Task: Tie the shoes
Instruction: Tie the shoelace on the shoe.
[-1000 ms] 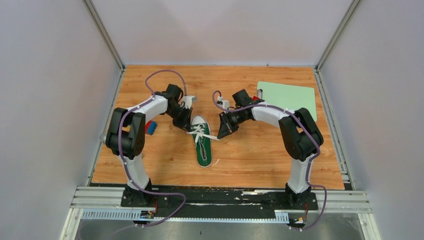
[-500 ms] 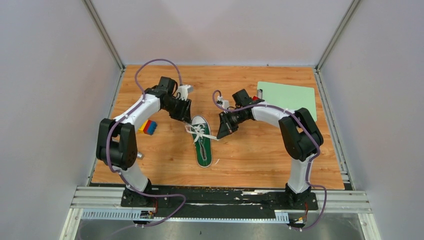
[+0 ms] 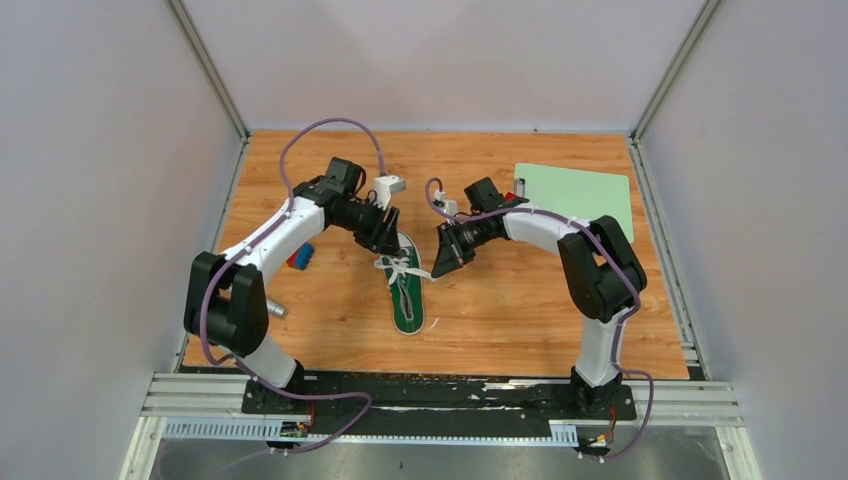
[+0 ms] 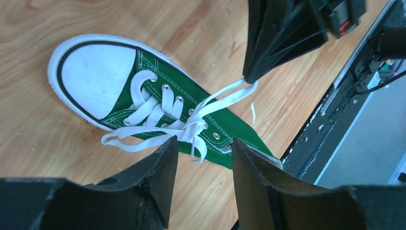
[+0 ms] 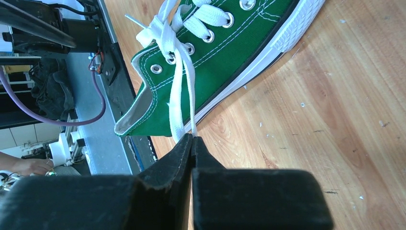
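sneaker [image 3: 407,300] lies with its long axis near-to-far, toe toward the far edge of the table [image 3: 500,320]. left gripper [image 4: 203,143] stands released over the sneaker's laces [image 4: 158,103]. right gripper [image 5: 192,139], beside the sneaker, is clenched on one of them.

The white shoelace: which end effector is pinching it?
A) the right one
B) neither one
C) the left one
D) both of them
A: the right end effector has its fingers pressed together on the shoelace, while the left end effector stands open near the shoe and grips nothing.
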Controlling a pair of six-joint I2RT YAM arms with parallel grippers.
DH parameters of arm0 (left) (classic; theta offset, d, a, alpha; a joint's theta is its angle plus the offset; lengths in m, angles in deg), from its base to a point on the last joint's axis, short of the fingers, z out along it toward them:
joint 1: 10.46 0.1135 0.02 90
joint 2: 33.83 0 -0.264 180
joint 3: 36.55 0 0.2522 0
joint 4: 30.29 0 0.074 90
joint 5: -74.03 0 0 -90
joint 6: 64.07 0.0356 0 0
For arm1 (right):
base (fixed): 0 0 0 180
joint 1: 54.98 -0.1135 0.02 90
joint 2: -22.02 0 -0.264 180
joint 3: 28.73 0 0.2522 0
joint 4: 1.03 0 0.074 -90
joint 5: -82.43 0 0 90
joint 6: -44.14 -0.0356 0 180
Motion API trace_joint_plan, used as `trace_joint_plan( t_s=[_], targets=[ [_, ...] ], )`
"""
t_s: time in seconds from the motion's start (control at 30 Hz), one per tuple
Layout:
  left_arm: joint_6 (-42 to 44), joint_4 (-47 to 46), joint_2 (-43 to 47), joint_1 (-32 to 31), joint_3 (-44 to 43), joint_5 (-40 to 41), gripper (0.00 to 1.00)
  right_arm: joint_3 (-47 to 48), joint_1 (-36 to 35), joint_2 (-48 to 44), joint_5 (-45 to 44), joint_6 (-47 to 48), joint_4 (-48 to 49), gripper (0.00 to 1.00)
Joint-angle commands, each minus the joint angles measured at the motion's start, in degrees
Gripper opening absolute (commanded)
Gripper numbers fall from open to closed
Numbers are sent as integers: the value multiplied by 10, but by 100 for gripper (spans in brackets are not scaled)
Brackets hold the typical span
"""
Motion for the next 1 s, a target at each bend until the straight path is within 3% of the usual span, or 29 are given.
trace_joint_plan(
  t_s=[0.0, 0.3, 0.37, 0.47, 0.53, 0.97],
  targets=[
    [52, 48, -36, -6, -22, 18, 53, 18, 2, -3, 17, -9, 9, 3],
    [68, 78, -70, -20, -26, 13, 39, 25, 0, 2, 16, -11, 10, 2],
    [67, 75, -70, -21, -23, 10, 31, 28, 1, 5, 16, -11, 9, 2],
    [70, 76, -70, -21, -25, -5, 9, 30, -1, 7, 16, -12, 10, 2],
    [74, 82, -67, -21, -28, -16, 0, 32, -2, 9, 15, -12, 10, 2],
    [106, 168, -3, 28, -9, 53, 0, 77, -13, 46, -1, -36, 10, 0]
  ],
)
